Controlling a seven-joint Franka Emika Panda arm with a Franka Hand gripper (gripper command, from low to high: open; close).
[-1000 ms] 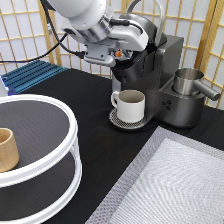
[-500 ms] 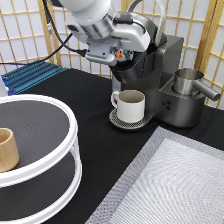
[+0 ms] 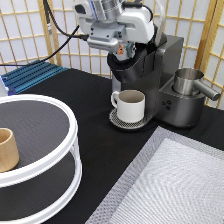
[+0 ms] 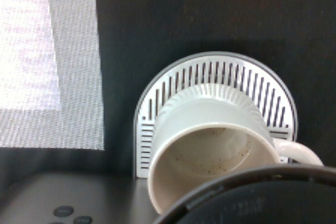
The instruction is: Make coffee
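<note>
My gripper (image 3: 121, 52) hangs at the exterior view's top, right over the open pod holder of the dark coffee machine (image 3: 167, 70). A small orange-topped piece, the coffee (image 3: 120, 49), shows between its fingers, and the gripper looks shut on it. Below the holder a white handled mug (image 3: 131, 105) stands empty on the round slotted drip tray (image 3: 114, 119). The wrist view looks straight down into that mug (image 4: 214, 160) on the drip tray (image 4: 217, 75), with the rim of the pod holder (image 4: 262, 200) dark in the foreground.
A steel pitcher (image 3: 191, 82) sits on the machine's side toward the exterior view's right. A white two-tier round shelf (image 3: 70, 150) with a tan wooden cup (image 3: 6, 149) fills the left. A grey mat (image 3: 175, 185) covers the bottom right, a blue rack (image 3: 30, 75) lies at far left.
The arm has shifted toward the exterior view's right, keeping the gripper with the coffee over the machine's pod holder. Mug and machine have not moved.
</note>
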